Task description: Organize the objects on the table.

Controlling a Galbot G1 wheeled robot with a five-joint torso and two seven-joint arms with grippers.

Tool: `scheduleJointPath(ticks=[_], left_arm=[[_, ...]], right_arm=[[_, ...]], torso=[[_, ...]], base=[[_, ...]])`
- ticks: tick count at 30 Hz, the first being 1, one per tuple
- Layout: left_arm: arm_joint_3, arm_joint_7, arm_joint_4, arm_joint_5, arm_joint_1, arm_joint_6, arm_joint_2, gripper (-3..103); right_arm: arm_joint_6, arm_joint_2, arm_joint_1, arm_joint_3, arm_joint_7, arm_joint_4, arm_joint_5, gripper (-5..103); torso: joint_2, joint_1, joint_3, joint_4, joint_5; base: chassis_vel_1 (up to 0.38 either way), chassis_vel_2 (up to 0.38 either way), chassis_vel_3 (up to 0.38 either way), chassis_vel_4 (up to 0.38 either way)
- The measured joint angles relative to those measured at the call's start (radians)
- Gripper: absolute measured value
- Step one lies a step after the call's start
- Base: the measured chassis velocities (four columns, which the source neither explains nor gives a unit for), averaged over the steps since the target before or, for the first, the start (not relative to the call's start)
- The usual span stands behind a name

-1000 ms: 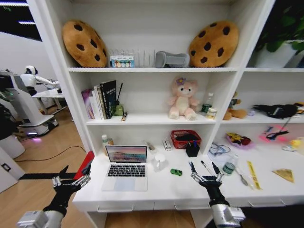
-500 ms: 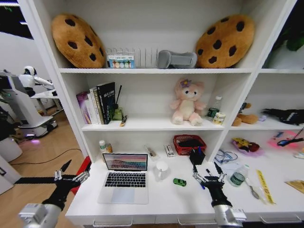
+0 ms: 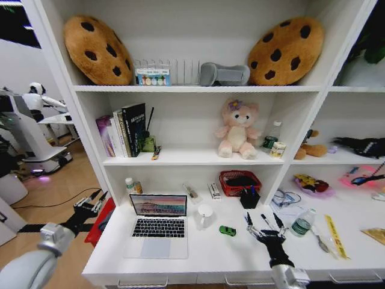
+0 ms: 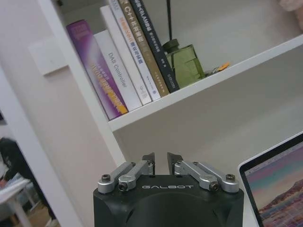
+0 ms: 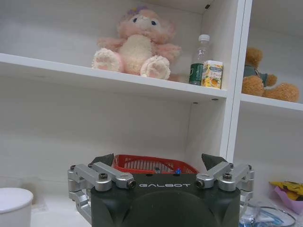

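Two empty end effectors: right end effector (image 3: 265, 227) wide open lower right, left end effector (image 3: 90, 203) nearly closed; you should descend squarely over one pen (image 3: 266, 221).

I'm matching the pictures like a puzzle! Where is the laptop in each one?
Head view: laptop open on the table, left of the green toy car.
Left wrist view: its screen corner, beyond the left end effector, below the books.
Right wrist view: faces the red basket and pink bear instead.
Shared landmark: the books, above the laptop.
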Motion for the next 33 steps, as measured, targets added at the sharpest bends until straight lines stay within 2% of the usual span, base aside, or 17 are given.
scheduleJointPath(ticks=[1, 3, 4, 5, 6, 8, 9, 12, 22, 28, 33], left_arm=[[0.0, 0.0, 0.0, 0.0, 0.0, 0.0, 0.0, 18], [0.022, 0.089, 0.076, 0.017, -0.048, -0.072, 0.064, 7], [0.022, 0.089, 0.076, 0.017, -0.048, -0.072, 0.064, 7], [0.039, 0.123, 0.114, 0.023, -0.073, -0.106, 0.088, 3], [0.039, 0.123, 0.114, 0.023, -0.073, -0.106, 0.088, 3], [0.096, 0.21, 0.219, 0.039, -0.131, -0.19, 0.149, 0], [0.109, 0.238, 0.243, 0.052, -0.143, -0.207, 0.166, 0], [0.137, 0.272, 0.276, 0.086, -0.163, -0.23, 0.186, 0], [0.243, 0.331, 0.313, 0.097, -0.228, -0.251, 0.197, 0], [0.398, 0.328, 0.365, 0.097, -0.39, -0.258, 0.194, 0], [0.469, 0.329, 0.393, 0.106, -0.451, -0.26, 0.18, 0]], right_arm=[[0.0, 0.0, 0.0, 0.0, 0.0, 0.0, 0.0, 100], [0.01, 0.001, -0.006, 0.007, 0.002, -0.01, -0.003, 100], [0.01, 0.001, -0.006, 0.007, 0.002, -0.01, -0.003, 100], [0.012, 0.001, -0.007, 0.009, 0.003, -0.012, -0.004, 100], [0.012, 0.001, -0.007, 0.009, 0.003, -0.012, -0.004, 100], [0.014, 0.002, -0.005, 0.012, 0.006, -0.016, -0.004, 100], [0.014, 0.001, -0.004, 0.012, 0.006, -0.016, -0.004, 100], [0.014, 0.004, -0.003, 0.011, 0.005, -0.018, -0.004, 100], [0.014, 0.026, -0.01, 0.005, 0.005, -0.024, -0.015, 100], [0.014, 0.029, -0.01, 0.015, 0.006, -0.028, -0.015, 100], [0.019, 0.037, -0.017, 0.014, 0.006, -0.032, -0.025, 100]], torso=[[0.0, 0.0, 0.0, 0.0, 0.0], [0.0, 0.0, 0.0, 0.0, 0.0001], [0.0, 0.0, 0.0, 0.0, 0.0001], [0.0, 0.0, 0.0, -0.0001, 0.0], [0.0, 0.0, 0.0, -0.0001, 0.0], [0.0, 0.0, 0.0, -0.0002, -0.0002], [0.0, 0.0, 0.0, 0.0, -0.0003], [0.0, 0.0, 0.0, 0.0, 0.0001], [0.0, 0.0, 0.0, 0.0001, 0.0], [0.0, 0.0, 0.0, -0.0003, 0.0002], [0.0, 0.0, 0.0, -0.0003, 0.0001]], base=[[0.0, 0.0, 0.0, 0.0], [0.0, 0.0, 0.0, 0.0], [0.0, 0.0, 0.0, 0.0], [0.0, 0.0, 0.0, 0.0], [0.0, 0.0, 0.0, 0.0], [0.0, 0.0, 0.0, 0.0], [0.0, 0.0, 0.0, 0.0], [0.0, 0.0, 0.0, 0.0], [0.0, 0.0, 0.0, 0.0], [0.0, 0.0, 0.0, 0.0], [0.0, 0.0, 0.0, 0.0]])
